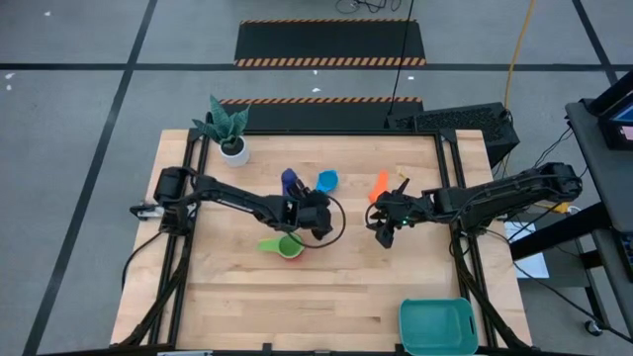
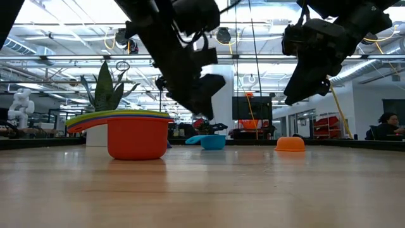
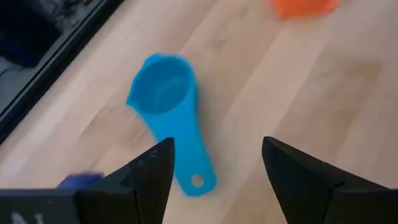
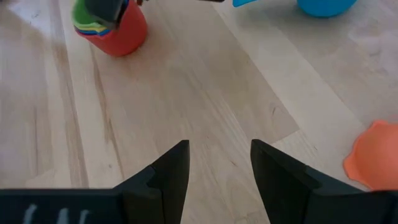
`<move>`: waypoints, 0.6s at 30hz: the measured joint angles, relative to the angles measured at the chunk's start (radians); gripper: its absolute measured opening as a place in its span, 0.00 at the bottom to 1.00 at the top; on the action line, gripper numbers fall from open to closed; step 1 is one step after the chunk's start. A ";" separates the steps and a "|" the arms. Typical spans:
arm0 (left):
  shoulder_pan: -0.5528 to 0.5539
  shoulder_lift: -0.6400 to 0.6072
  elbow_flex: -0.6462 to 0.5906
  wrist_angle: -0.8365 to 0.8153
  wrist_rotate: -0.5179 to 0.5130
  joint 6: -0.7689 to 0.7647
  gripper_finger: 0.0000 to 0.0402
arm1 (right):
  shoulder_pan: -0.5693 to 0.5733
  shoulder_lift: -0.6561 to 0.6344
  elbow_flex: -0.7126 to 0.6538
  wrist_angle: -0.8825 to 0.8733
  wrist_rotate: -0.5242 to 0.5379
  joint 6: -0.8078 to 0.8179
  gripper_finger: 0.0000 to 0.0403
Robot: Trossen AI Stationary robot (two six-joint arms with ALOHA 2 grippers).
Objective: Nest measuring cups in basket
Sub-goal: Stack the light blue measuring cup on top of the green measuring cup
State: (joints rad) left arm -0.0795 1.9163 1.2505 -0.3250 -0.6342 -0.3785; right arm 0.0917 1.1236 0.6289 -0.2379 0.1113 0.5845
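Note:
A nested stack of measuring cups (image 1: 284,245) stands mid-table, a red cup (image 2: 136,136) on the outside and green on top. A light blue cup (image 3: 163,93) lies upright on the table, its handle (image 3: 193,168) toward my left gripper (image 3: 214,155), which hovers open above the handle end, touching nothing. A navy cup (image 1: 289,180) lies beside it. An orange cup (image 2: 291,144) rests mouth down farther right. My right gripper (image 4: 217,155) hangs open over bare wood near the orange cup (image 4: 373,155). The teal basket (image 1: 437,326) sits at the near right edge.
A potted plant (image 1: 229,133) in a white pot stands at the far left corner. Bare wood lies between the stack and the basket. Black frame rails (image 1: 460,247) run along the table's left and right sides.

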 joint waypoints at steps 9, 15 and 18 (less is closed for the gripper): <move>0.036 0.014 0.002 0.009 0.004 -0.003 0.66 | 0.000 0.000 0.000 0.000 0.000 -0.006 0.40; 0.064 0.045 0.002 -0.020 0.005 -0.051 0.82 | 0.000 0.000 0.000 0.001 0.001 -0.002 0.40; 0.072 0.060 0.001 -0.010 0.005 -0.069 0.89 | 0.000 0.000 0.000 0.001 0.001 -0.002 0.40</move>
State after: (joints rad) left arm -0.0079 1.9766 1.2515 -0.3351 -0.6292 -0.4476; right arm 0.0914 1.1240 0.6289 -0.2368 0.1120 0.5823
